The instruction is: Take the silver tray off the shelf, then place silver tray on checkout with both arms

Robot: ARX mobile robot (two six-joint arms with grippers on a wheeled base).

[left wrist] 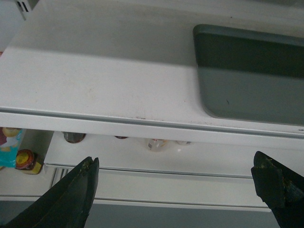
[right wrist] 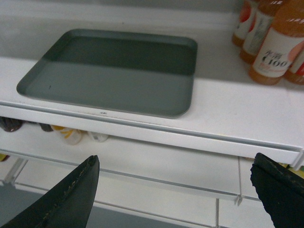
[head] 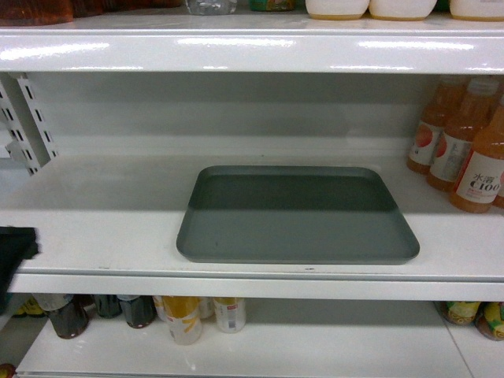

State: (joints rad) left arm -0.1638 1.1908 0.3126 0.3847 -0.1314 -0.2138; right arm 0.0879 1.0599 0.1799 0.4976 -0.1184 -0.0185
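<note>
2 end effectors, left [left wrist: 175, 187] and right [right wrist: 178, 187], gape wide below the shelf [head: 102, 228] holding the silver tray [head: 298, 214].

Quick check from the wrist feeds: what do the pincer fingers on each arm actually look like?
Left pincer: two matte black fingers, wedge-shaped and tapering to blunt tips, with scuffed, brownish-worn inner edges. Right pincer: the same black tapered fingers, with a faint stitched-looking seam along the edge. No cables or markings show. In the head view, only a dark edge of the left arm appears.
</note>
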